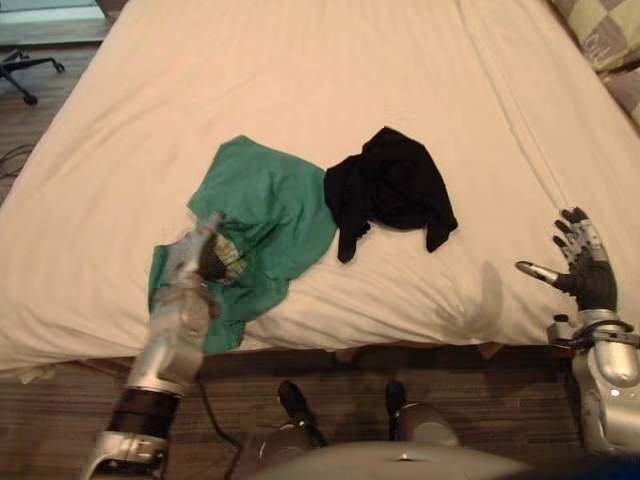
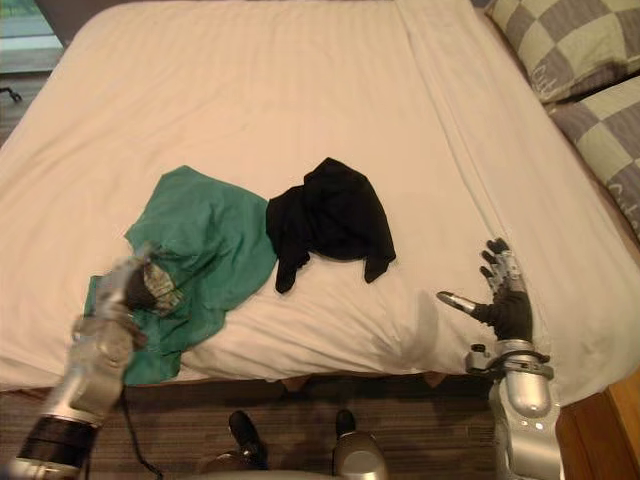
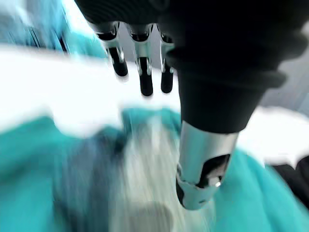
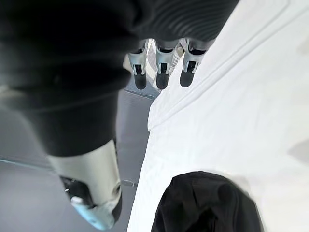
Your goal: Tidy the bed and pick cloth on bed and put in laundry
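Over the near left part of the bed, left hand (image 1: 207, 257) open above the crumpled green garment (image 1: 270, 210), fingers (image 3: 144, 77) straight, thumb held apart, nothing gripped; not touching the cloth but well clear of it. Right beside that garment, touching its right edge, a bunched black garment (image 1: 392, 190), nearer the middle of the cream bedsheet (image 1: 330, 80). Off to the right, at the near edge of the mattress, right hand (image 1: 585, 275) likewise open and empty, fingers spread upward, well apart from both clothes. Farther out, checked pillows (image 2: 560, 40) at the far right corner, dark wooden floor (image 1: 40, 110) along the left side. Looks like the pick-up step for the first piece, the green one, with neither garment lifted off the bed. Calls next for lowering the left hand into the folds and curling fingers and thumb round a good bunch of green cloth, taking care not to pinch the sheet beneath along with it or drag the black piece by the touching edge.
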